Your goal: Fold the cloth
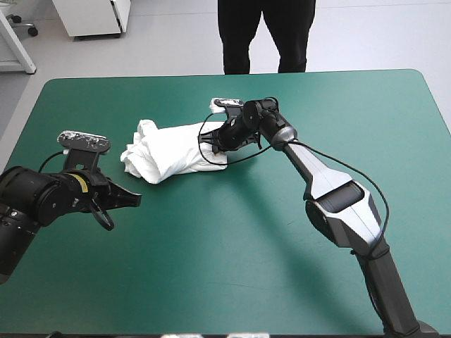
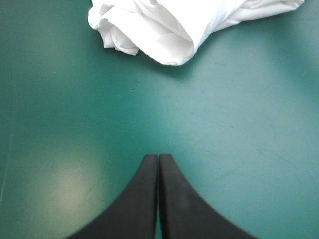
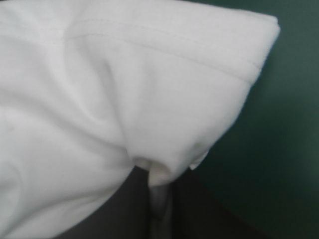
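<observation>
High view: T-shirt (image 1: 173, 151) lay crumpled on teal-green cover (image 1: 232, 239), toward far edge; my right gripper (image 1: 215, 146) at its edge.
Left wrist view: my left gripper (image 2: 158, 162) pressed together, empty; heap ahead, apart.
Right wrist view: fingers pinched hemmed fold. Judged best: firm pinch, slow lift, so heap could unfurl.

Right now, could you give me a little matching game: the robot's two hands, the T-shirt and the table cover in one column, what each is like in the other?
Things:
1. left hand
2. right hand
3. T-shirt
4. table cover

States:
a. white, crumpled in a heap
b. shut on a fold of white fabric
c. teal-green and flat
d. shut on nothing, short of the heap

Pairs: 1-d, 2-b, 3-a, 4-c
</observation>
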Robot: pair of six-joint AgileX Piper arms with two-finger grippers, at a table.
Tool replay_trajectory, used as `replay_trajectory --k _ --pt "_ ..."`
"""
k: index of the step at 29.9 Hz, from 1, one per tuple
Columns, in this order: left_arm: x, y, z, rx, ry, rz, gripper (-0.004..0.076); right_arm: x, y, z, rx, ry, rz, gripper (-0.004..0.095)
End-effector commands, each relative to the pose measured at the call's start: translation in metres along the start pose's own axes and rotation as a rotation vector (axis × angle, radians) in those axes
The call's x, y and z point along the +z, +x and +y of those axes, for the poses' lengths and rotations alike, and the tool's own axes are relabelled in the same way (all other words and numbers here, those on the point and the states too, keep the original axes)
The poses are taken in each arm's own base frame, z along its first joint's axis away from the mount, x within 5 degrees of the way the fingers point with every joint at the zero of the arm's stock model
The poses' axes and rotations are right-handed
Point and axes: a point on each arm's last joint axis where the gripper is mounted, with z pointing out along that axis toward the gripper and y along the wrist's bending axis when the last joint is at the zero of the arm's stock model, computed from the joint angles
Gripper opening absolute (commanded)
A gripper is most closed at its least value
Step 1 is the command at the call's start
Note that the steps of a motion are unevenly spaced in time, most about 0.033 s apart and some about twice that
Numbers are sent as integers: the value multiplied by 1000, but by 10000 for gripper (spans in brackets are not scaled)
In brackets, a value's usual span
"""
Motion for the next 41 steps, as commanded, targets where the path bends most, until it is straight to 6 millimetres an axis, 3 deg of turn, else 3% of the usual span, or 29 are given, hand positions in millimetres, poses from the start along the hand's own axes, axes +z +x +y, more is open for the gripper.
replay_trajectory --k 1,5,15,20,25,28,35,41 --pt "-11 -5 0 -15 20 -72 0 -35 -15 11 -44 12 -97 -17" --pt "-11 -5 -3 -28 51 -65 0 -36 -11 2 -92 152 -56 -17" --pt "-11 -2 -3 -52 52 -35 0 -75 -24 -2 -162 324 -154 -17" --pt "-11 -1 -2 -39 46 -28 0 -75 -22 -27 -142 375 -114 -18" --pt "-11 1 1 11 12 -4 0 -90 -1 -63 -135 500 -139 -17" --pt "-11 0 3 30 -10 -12 0 -104 30 -86 -125 513 -135 -17" --pt "-11 -4 1 30 9 -58 0 -169 78 -145 5 584 -187 -17" --pt "-11 -5 1 53 6 -69 0 -214 96 -182 78 666 -199 -17"
